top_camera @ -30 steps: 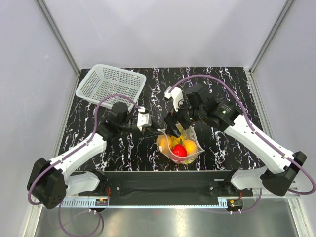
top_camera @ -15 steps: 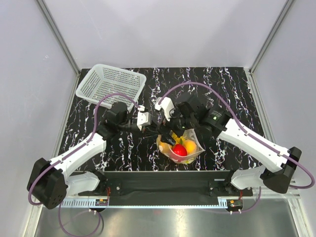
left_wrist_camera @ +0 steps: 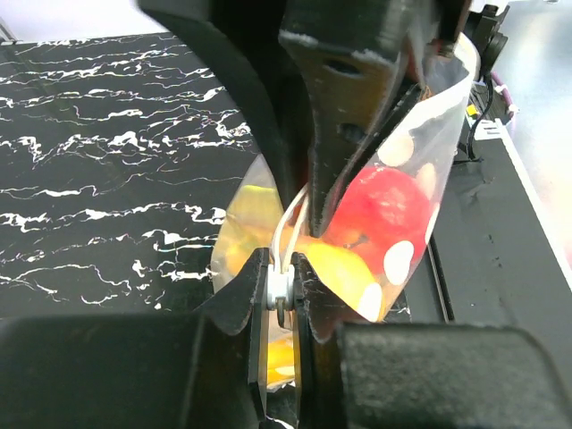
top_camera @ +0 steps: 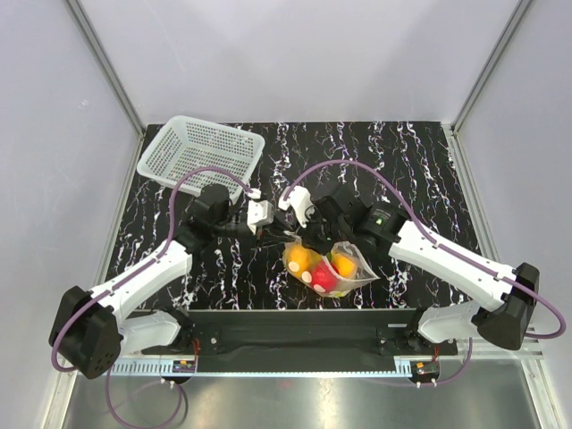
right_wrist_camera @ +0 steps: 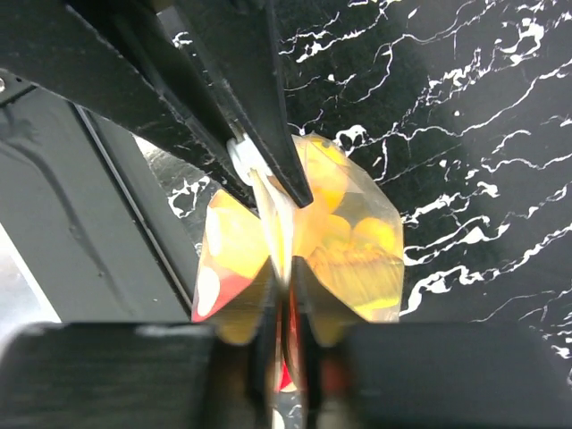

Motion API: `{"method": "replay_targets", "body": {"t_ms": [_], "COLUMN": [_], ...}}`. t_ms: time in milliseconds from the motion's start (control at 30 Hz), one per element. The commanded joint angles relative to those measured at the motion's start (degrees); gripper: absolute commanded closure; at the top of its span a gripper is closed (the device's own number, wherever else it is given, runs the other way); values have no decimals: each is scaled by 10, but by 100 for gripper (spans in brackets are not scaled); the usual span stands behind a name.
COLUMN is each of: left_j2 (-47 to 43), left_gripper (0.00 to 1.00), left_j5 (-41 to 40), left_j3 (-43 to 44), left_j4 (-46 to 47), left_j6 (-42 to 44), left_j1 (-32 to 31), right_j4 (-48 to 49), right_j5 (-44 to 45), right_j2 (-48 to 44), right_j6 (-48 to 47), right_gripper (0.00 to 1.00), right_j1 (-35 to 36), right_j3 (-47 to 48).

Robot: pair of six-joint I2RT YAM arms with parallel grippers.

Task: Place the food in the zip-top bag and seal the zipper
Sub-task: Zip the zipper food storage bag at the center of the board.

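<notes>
From above, one zip-top bag (top_camera: 326, 265) sags just below both sets of fingertips. The left gripper (top_camera: 284, 234) and right gripper (top_camera: 308, 239) meet almost touching at its mouth. Inside I count one red fruit (top_camera: 323, 279) and two orange-yellow rounds. The bananas are probably the paler yellow behind them, but the crinkled film hides too much to be sure. One white basket (top_camera: 201, 154) lies well apart, behind the left fingers.

In the left wrist view, the left fingers are pressed nearly together with the zipper (left_wrist_camera: 281, 288) pinched between them. The bag (left_wrist_camera: 407, 170) bulges beyond the tips, and the right gripper's black fingers (left_wrist_camera: 344, 98) come down on the same edge just ahead.

In the right wrist view, the right fingers are likewise closed on the mouth edge (right_wrist_camera: 288, 268), with film (right_wrist_camera: 349, 241) spilling out on both sides.

The film looks thin, soft and slippery, and the fruit is heavy for it. The stiffer zipper strip is the place to hold, with pressure walked along it.
</notes>
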Motion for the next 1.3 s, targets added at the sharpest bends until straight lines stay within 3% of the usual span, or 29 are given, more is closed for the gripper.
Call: {"method": "replay_targets", "body": {"t_ms": [0,67,100,200,467,667,733,867,967,1167,1200,1233,1267], "left_j2": [-8,-7,-9,-15,-42,-13,-1,22,28,35,37,40,42], "left_gripper": [87,81,67,51,44,54,59,59,73,74,78,92,100], "left_j5": [3,4,2,-7,-38,-20,-13,1,0,-1,0,3,9], "left_j3": [5,1,-2,-25,-91,-116,-110,-105,-102,-106,-106,-106,-104], "left_j4": [55,63,64,84,203,322,328,343,344,351,352,352,352], "left_j6": [-16,-18,-19,-31,-103,-187,-192,-202,-199,-199,-198,-192,-190], "left_j1": [6,7,7,7,10,16,16,16,16,16,16,16,16], "right_j4": [27,31,38,45,52,65,65,72,69,79,81,80,77], "right_j5": [-2,-1,1,4,36,26,28,25,30,33,31,29,23], "right_j2": [-18,-20,-21,-31,-45,-57,-58,-68,-66,-73,-72,-72,-71], "right_j6": [4,9,10,13,27,33,34,35,33,36,33,32,30], "right_gripper": [89,100,100,100,100,100,100,100,100,100,100,100,93], "right_j1": [7,8,7,7,8,7,7,7,8,7,8,7,8], "right_j3": [-2,-5,-8,-13,-26,-36,-35,-41,-36,-40,-40,-41,-41]}}
